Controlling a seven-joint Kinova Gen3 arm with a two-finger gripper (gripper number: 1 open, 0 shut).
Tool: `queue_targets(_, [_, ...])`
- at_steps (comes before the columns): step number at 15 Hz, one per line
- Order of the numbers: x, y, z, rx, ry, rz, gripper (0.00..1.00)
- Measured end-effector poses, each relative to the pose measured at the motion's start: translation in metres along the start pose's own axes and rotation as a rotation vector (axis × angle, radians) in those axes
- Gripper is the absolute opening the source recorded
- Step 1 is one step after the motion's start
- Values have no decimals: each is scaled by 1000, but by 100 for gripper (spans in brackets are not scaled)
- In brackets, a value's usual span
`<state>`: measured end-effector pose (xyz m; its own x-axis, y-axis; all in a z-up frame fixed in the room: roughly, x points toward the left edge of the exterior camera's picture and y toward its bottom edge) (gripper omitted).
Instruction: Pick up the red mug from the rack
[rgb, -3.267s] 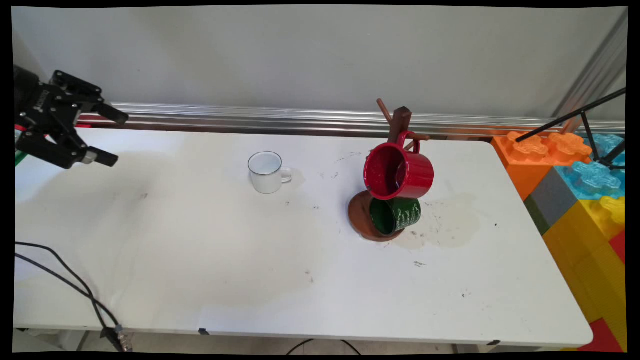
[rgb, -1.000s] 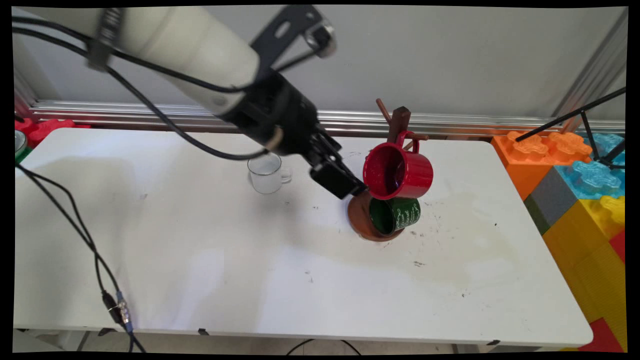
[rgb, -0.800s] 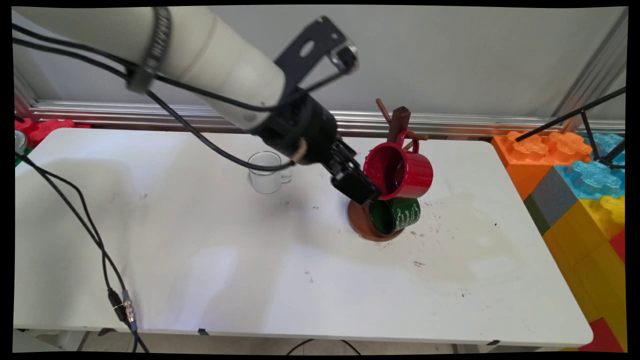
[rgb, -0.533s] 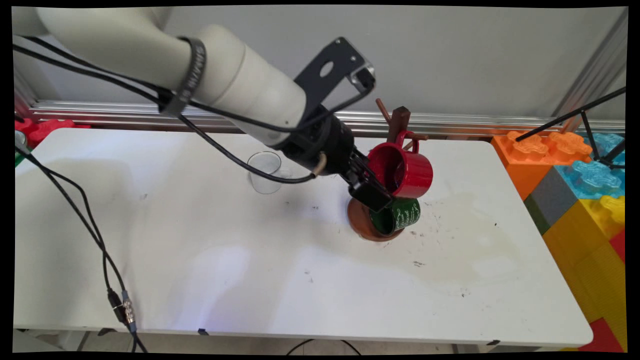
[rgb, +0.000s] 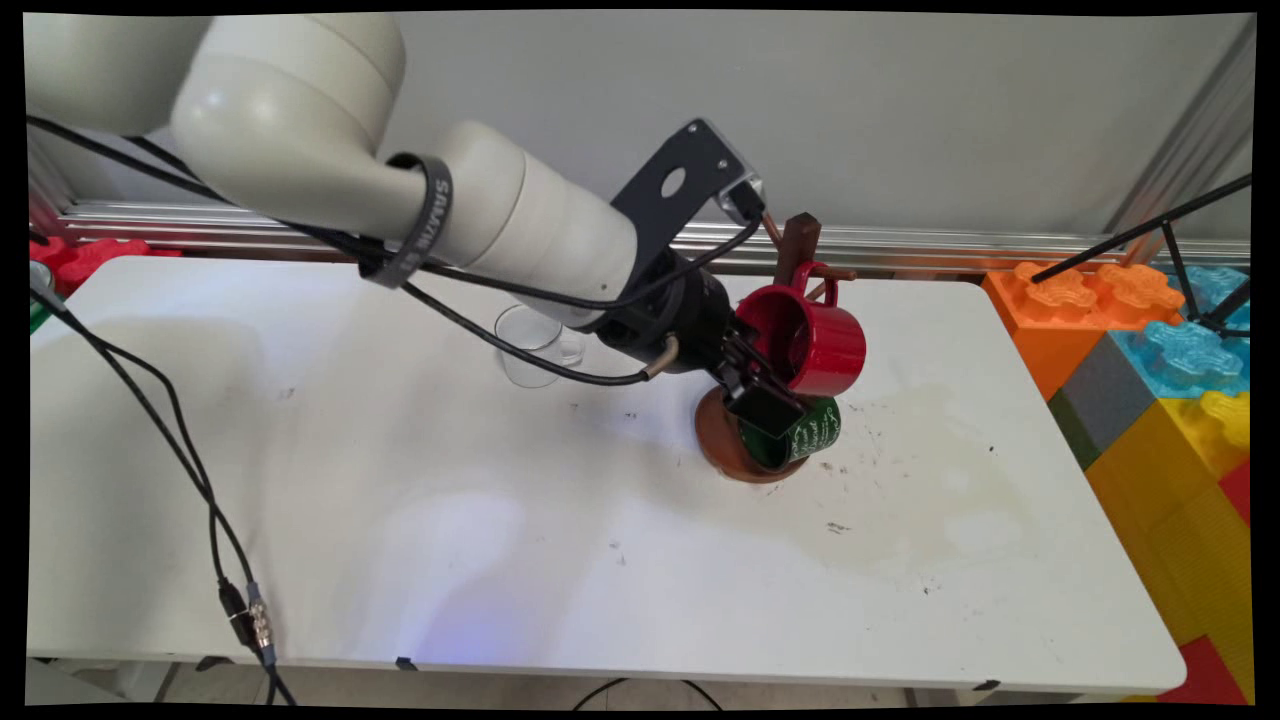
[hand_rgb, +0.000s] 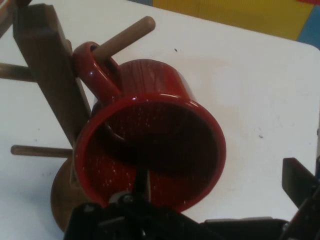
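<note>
The pincer (rgb: 772, 385) is at the red mug (rgb: 812, 340), which hangs by its handle on a peg of the wooden rack (rgb: 799, 250), mouth tipped toward the arm. In the hand view the red mug (hand_rgb: 150, 145) fills the middle, its mouth facing the camera, the handle looped over a peg at 11 o'clock; one black finger (hand_rgb: 142, 182) reaches up inside the mouth near the lower rim, and the other finger (hand_rgb: 297, 182) stands well clear of the mug at 3 o'clock. So the pincer is open, straddling the mug's wall, with no squeeze on it visible.

In the main view the lower finger lies in front of the green mug (rgb: 810, 432), which hangs just beneath the red one, at its 6 o'clock, above the rack's round brown base (rgb: 718, 440). Whether the finger touches the green mug I cannot tell.

A clear glass mug (rgb: 530, 350) stands on the desk (rgb: 450, 520) at 9 o'clock from the rack, partly behind the arm's forearm. Black cables (rgb: 190, 470) trail across the desk's 8 o'clock corner. Big toy blocks (rgb: 1150, 370), orange, blue and yellow, are stacked off the desk's edge at 3 o'clock.
</note>
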<state>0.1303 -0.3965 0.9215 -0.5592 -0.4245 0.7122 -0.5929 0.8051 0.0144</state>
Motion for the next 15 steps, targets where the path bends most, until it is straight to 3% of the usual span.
queue_targets(15, [-34, 0, 32, -23, 130, 6, 100])
